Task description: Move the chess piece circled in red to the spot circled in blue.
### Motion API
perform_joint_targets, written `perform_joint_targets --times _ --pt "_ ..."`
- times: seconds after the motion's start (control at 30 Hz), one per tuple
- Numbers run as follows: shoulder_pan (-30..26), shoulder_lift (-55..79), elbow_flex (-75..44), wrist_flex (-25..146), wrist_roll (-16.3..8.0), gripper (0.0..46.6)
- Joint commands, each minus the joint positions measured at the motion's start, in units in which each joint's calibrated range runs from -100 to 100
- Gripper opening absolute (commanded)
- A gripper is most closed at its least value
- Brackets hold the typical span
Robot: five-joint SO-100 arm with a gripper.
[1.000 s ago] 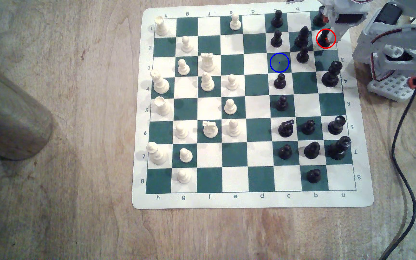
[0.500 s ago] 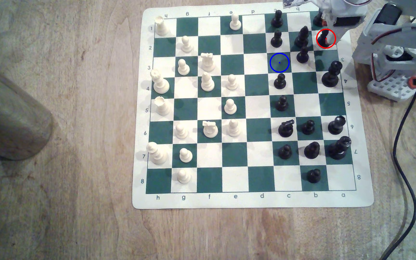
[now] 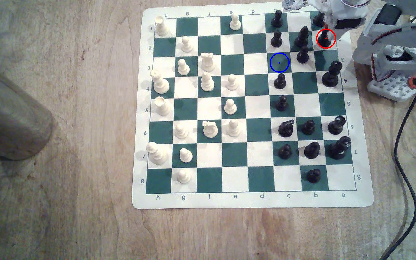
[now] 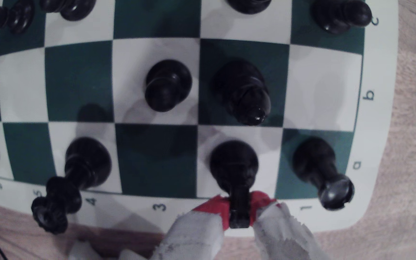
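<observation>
**Knight gripped at the board's corner**

The gripper point(image 4: 238, 212) is seen closed on the black knight point(image 4: 234, 165): its two red-tipped, white-wrapped fingers point(image 4: 214, 208) are pressed against either side of the piece's blocky head, which is held between them. In the exterior view the gripper point(image 3: 327, 28) is found at the upper right of the frame, partly hidden by the white arm.

The black knight point(image 3: 324, 40) is shown as a dark plastic piece with a round base and a narrow, squared head jutting sideways. It is placed on a white square in the board's a column, second row, inside a thin red ring; whether its base is touching the square cannot be told.

Around it, other black pieces are crowded. A rook-like piece point(image 4: 323, 172) is seen on the green corner square just beside it, a tall bishop point(image 4: 244, 92) on the green square next over, and a pawn point(image 4: 167, 85) on the white square beside that. A taller crowned piece point(image 4: 77, 172) is set further along the board's edge.

The spot circled in blue point(image 3: 279, 62) is marked on a dark green square in the upper right part of the exterior view, to the lower left of the knight and near it. The bishop point(image 3: 302, 37) and the pawn point(image 3: 302, 55) are standing between the two. The chessboard point(image 3: 252, 200) is laid on a wooden table point(image 3: 77, 200).
</observation>
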State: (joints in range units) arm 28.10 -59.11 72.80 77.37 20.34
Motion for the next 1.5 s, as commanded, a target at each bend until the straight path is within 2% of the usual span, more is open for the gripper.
perform_joint_targets --times 0.0,0.23,0.4,0.47,0.57,0.67,0.7,0.73,0.83,0.97,1.47 --pt "-0.7 0.3 -1.2 0.7 0.3 0.5" --pt "-1.1 -1.0 -3.3 2.8 0.0 0.4" --pt "-1.7 -4.2 -13.1 10.3 -0.6 0.4" --pt "-3.7 -5.9 -17.9 14.7 -1.5 0.3" --pt "-9.9 -6.4 -25.3 21.3 -4.8 0.3" --pt "-16.1 -7.0 -26.1 21.6 -8.2 0.3" --pt "-20.0 -6.5 -26.1 21.2 -10.4 0.3" --pt "-21.8 -5.7 -26.3 20.7 -11.4 0.3" --pt "-25.0 -1.2 -28.1 16.0 -14.4 0.3" --pt "-26.7 3.9 -29.6 9.8 -16.6 0.3" --pt "-26.3 17.9 -30.5 -3.2 -18.0 0.3"
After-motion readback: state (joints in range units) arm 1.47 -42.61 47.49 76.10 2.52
